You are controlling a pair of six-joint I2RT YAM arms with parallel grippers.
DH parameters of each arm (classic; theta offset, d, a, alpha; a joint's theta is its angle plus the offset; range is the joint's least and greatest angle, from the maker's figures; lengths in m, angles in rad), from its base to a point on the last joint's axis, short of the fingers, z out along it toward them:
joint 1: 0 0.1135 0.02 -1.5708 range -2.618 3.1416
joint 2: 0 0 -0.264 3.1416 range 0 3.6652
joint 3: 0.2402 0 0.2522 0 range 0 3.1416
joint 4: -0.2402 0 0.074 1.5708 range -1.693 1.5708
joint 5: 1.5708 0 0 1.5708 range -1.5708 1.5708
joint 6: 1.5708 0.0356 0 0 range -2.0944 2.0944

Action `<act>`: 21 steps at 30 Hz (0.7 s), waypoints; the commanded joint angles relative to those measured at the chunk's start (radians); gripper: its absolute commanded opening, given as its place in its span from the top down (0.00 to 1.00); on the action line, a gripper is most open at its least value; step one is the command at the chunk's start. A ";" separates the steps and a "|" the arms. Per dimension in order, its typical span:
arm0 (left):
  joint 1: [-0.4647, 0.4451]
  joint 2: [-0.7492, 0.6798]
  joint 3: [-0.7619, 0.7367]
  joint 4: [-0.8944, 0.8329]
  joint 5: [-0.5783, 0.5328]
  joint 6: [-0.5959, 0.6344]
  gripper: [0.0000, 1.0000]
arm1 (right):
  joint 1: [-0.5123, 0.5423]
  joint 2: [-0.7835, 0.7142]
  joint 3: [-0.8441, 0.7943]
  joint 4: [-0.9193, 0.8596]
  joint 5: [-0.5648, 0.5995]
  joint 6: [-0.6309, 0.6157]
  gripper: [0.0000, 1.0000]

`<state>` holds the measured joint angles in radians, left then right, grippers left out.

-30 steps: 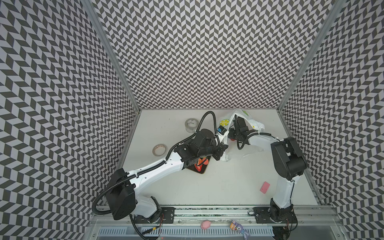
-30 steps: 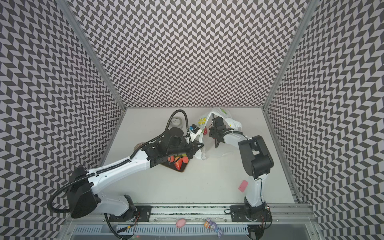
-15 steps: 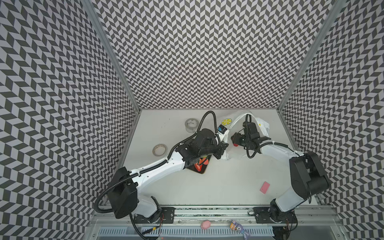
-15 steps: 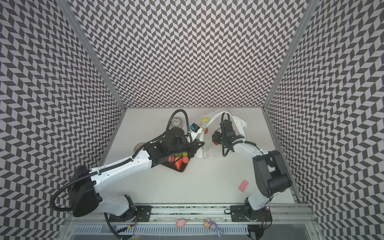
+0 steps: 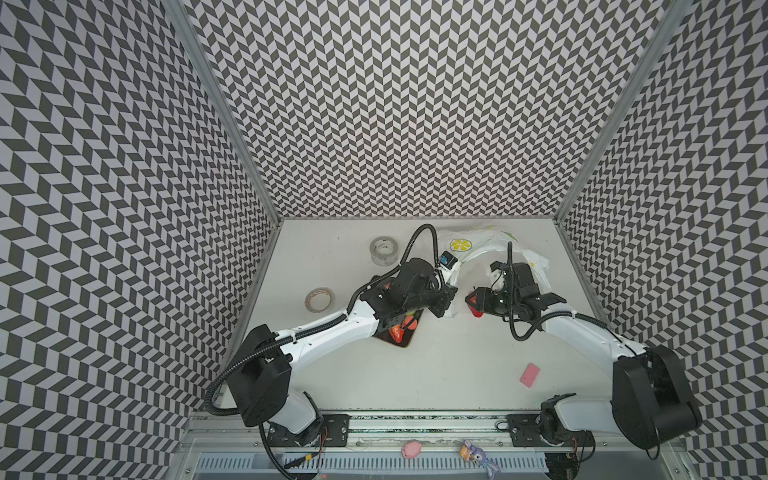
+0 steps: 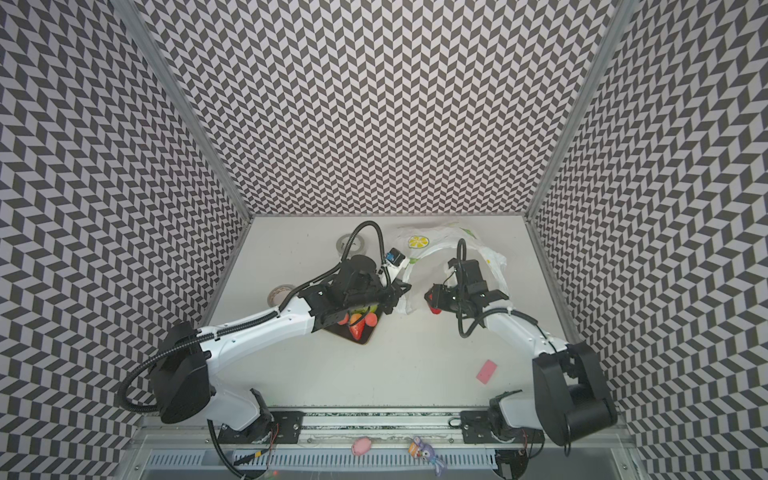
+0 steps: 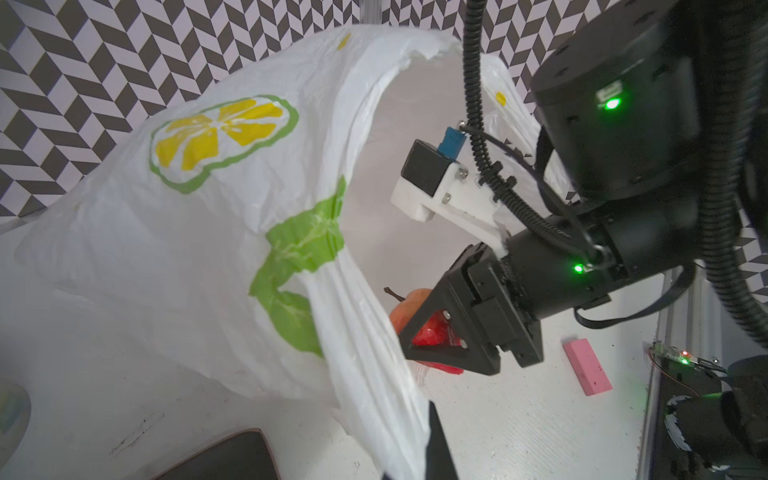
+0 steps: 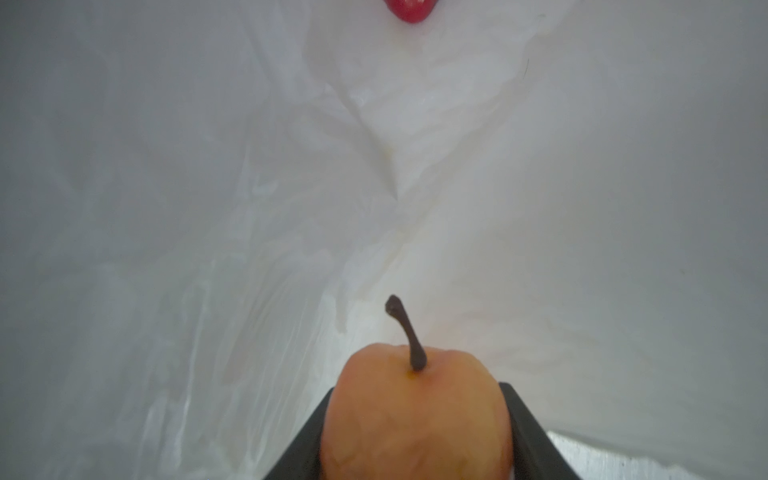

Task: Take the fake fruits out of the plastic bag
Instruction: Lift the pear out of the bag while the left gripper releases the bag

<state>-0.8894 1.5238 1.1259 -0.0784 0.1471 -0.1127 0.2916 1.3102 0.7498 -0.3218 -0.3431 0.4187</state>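
Right wrist view shows the right gripper (image 8: 417,388) about half open, with its 2 black jaws pressing on both sides of a pinkish-orange fruit (image 8: 415,428) that has a thin dark stem. White plastic fills the view around it, and a red fruit (image 8: 409,7) lies farther ahead. In both top views the plastic bag (image 5: 461,245) lies at the far side of the table (image 5: 436,374), at about 1 o'clock from the table's middle, and the right gripper with its fruit is at the bag's mouth. The left gripper (image 5: 444,311) is fully closed and pinches the bag's edge at about 7 o'clock of the bag, so the plastic stands up like an arch. Other fruits (image 6: 356,330), red and orange, lie outside the bag on a dark board (image 6: 368,337) under the left arm, at 8 o'clock of the left gripper. A clear tape roll (image 5: 383,250) and a tan tape roll (image 5: 319,300) lie at about 10 o'clock, and a pink block (image 5: 530,375) lies at 4 o'clock.
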 commanded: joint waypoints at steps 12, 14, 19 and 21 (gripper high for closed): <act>0.005 0.036 0.045 0.028 -0.009 0.034 0.89 | -0.002 -0.517 -0.037 -0.354 0.096 0.113 0.64; 0.006 0.028 0.043 0.026 -0.005 0.036 0.79 | -0.002 -0.588 -0.028 -0.369 0.101 0.146 0.64; 0.003 -0.035 0.002 0.055 0.006 0.020 0.55 | -0.002 -0.687 0.049 -0.407 0.122 0.143 0.64; 0.004 -0.061 -0.010 0.061 0.020 0.008 0.45 | -0.002 -0.676 0.100 -0.428 0.128 0.104 0.64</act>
<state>-0.8871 1.5265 1.1275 -0.0612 0.1474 -0.1017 0.2913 0.6334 0.7773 -0.7410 -0.2462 0.5434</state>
